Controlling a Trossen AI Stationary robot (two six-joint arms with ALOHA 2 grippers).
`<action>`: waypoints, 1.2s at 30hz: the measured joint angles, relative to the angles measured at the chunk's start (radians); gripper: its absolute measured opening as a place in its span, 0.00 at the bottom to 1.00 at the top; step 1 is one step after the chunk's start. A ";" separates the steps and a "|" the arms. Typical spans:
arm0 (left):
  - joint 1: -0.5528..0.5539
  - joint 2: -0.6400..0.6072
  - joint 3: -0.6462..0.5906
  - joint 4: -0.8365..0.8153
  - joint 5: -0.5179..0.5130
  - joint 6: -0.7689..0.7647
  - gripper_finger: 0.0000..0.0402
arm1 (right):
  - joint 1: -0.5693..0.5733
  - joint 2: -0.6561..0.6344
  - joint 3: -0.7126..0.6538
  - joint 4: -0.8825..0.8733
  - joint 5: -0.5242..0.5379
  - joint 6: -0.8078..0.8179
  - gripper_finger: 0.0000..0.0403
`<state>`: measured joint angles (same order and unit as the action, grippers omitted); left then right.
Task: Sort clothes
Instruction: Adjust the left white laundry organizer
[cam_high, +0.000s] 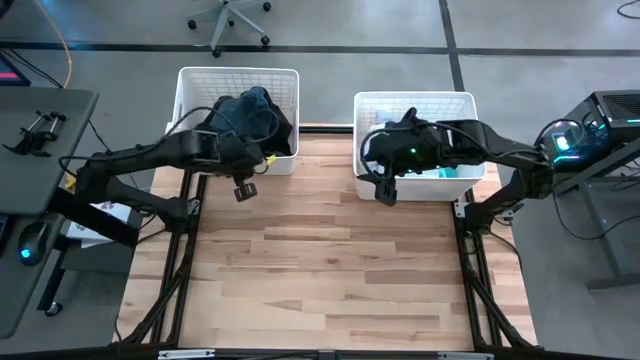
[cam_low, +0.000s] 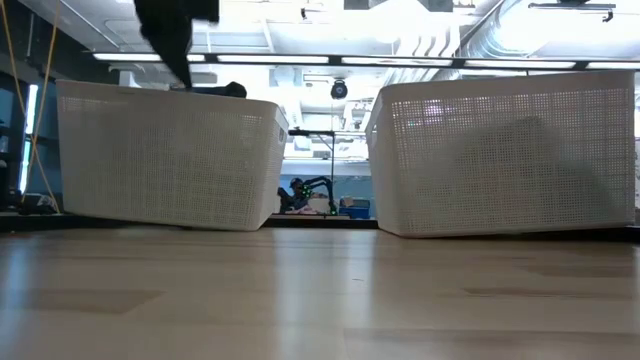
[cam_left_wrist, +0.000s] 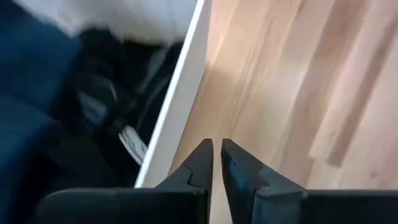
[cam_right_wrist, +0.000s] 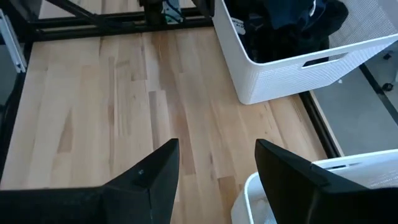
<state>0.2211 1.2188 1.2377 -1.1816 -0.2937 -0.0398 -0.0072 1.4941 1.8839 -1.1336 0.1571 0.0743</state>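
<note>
Dark navy and black clothes (cam_high: 250, 115) lie heaped in the left white basket (cam_high: 190, 85); they also show in the left wrist view (cam_left_wrist: 37, 93) and the right wrist view (cam_right_wrist: 292, 25). A teal garment (cam_high: 447, 172) shows in the right white basket (cam_high: 415, 100), mostly hidden under my right arm. My left gripper (cam_left_wrist: 217, 146) is shut and empty above the left basket's near rim (cam_left_wrist: 177, 106). My right gripper (cam_right_wrist: 217, 146) is open and empty, above the right basket's left rim (cam_right_wrist: 348, 165), pointing toward the left basket.
Both baskets stand at the table's far edge with a gap between them (cam_low: 325, 200). The wooden tabletop (cam_high: 320, 270) stretches from the baskets to the near edge. A side table with a device (cam_high: 35, 130) stands off the table's left edge and a rolling chair (cam_high: 230, 20) behind it.
</note>
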 joint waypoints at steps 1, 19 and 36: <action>-0.011 -0.003 0.025 0.001 0.000 0.009 0.07 | 0.002 -0.007 0.000 -0.001 0.004 0.004 0.49; 0.209 -0.021 -0.076 0.059 0.088 0.364 0.40 | 0.004 -0.019 0.000 -0.007 0.009 0.060 0.49; 0.074 -0.007 -0.098 0.045 0.254 0.206 0.01 | 0.008 -0.019 0.000 -0.007 0.009 0.057 0.49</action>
<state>0.2953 1.2115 1.1398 -1.1369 -0.0398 0.1662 0.0010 1.4754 1.8835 -1.1404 0.1665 0.1314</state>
